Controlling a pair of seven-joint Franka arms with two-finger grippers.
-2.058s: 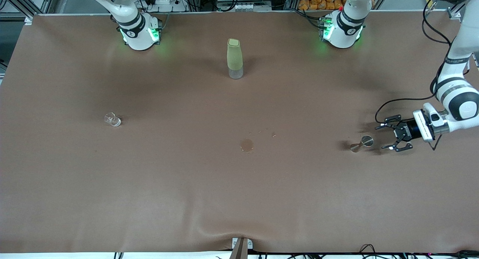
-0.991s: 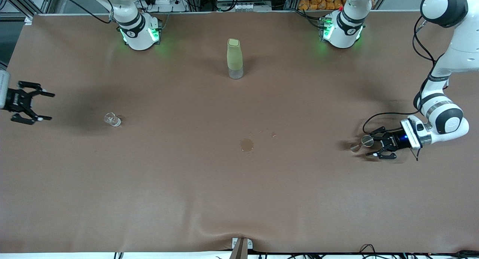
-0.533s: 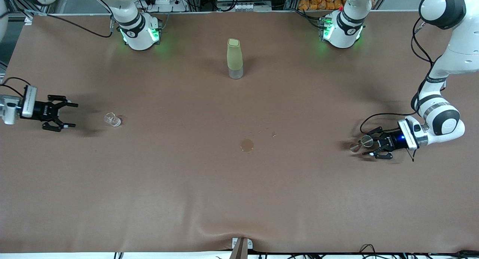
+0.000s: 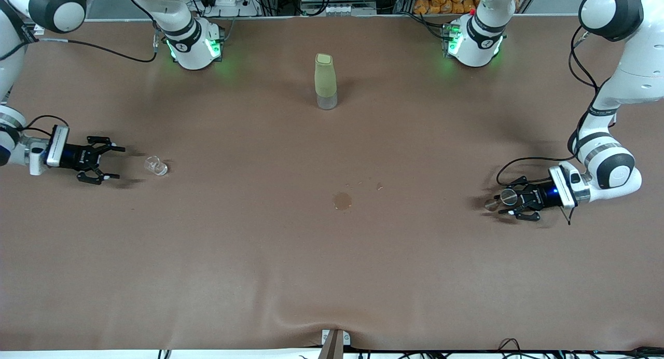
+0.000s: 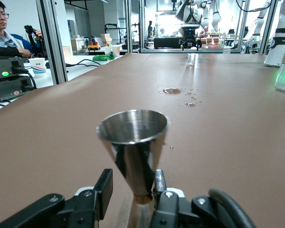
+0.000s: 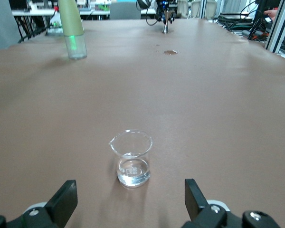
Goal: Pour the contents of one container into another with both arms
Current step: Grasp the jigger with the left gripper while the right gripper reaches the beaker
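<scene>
Your left tool point(image 4: 511, 204) sits low at the left arm's end of the worktop point(image 4: 332, 276), fingers point(image 5: 103, 189) flanking the waist of the shiny steel jigger point(image 5: 133, 142); whether they pinch it you cannot tell. Your right tool point(image 4: 106, 164) is spread wide, just beside the clear glass beaker point(image 6: 131, 159). Broad bare brown cloth lies between them

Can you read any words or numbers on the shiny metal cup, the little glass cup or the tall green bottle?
None can be read.
Metal cup: plain steel, no writing.
Glass cup: faint marks on its base, too blurred to read.
Green bottle: no label shows.
</scene>
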